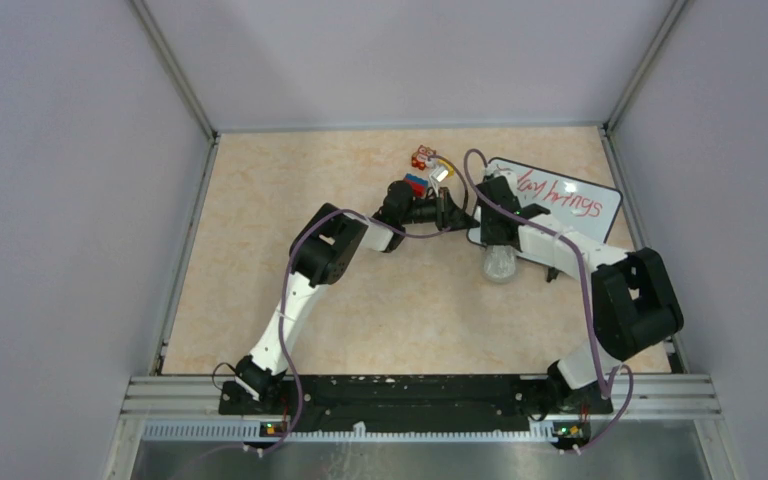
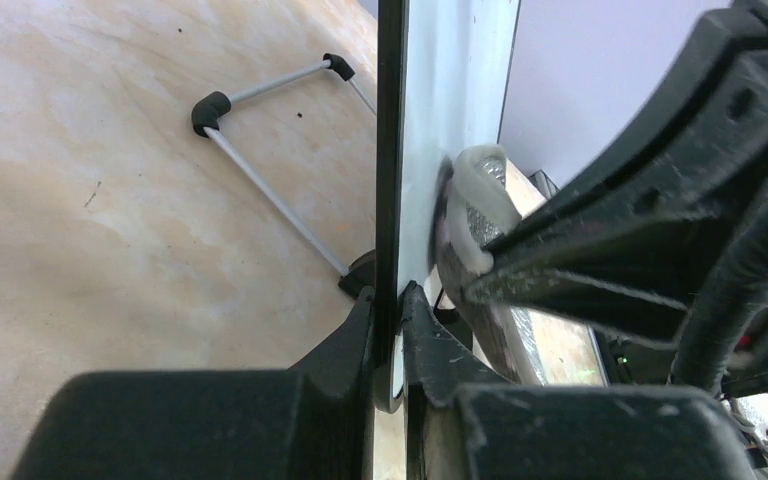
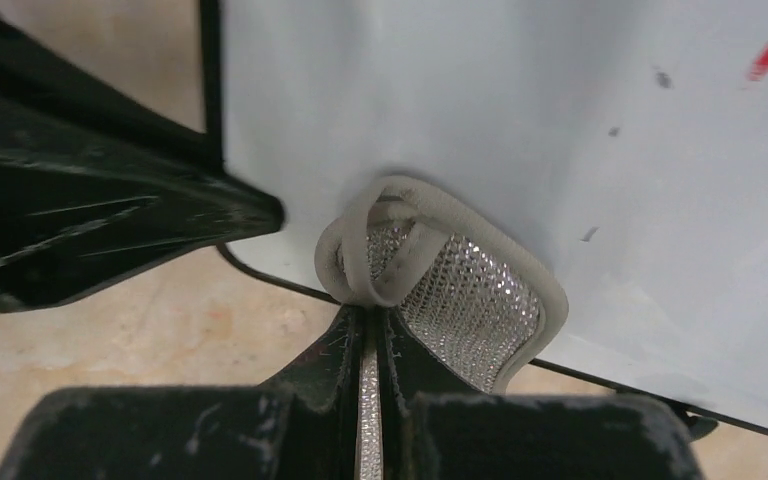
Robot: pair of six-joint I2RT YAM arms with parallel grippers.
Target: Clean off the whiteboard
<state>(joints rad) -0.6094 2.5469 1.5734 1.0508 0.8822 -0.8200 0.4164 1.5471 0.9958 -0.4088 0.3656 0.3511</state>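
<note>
Steadying whiteboard (image 1: 588, 222) by frame edge, left gripper (image 2: 390, 305) clenched there; right gripper (image 3: 370, 322) clamps cloth (image 3: 465, 290) against face. Board light, rigid, glossy-slick, probably tippy on wire stand (image 2: 270, 195); grip frame.

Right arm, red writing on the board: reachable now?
Likely yes: right claw presses the cloth on the whiteboard face, red writing lies further along it, nothing between; left claw grips the edge.

Robot lab test cell. Plain lilac-grey panel walls (image 1: 60, 200) in aluminium framing (image 1: 175, 65) box in a beige stone-pattern tabletop (image 1: 260, 200). At the bottom of the frame, a metal rail (image 1: 170, 392) carries a cabled left arm (image 1: 285, 320) and right arm (image 1: 635, 300), bolted on.
</note>
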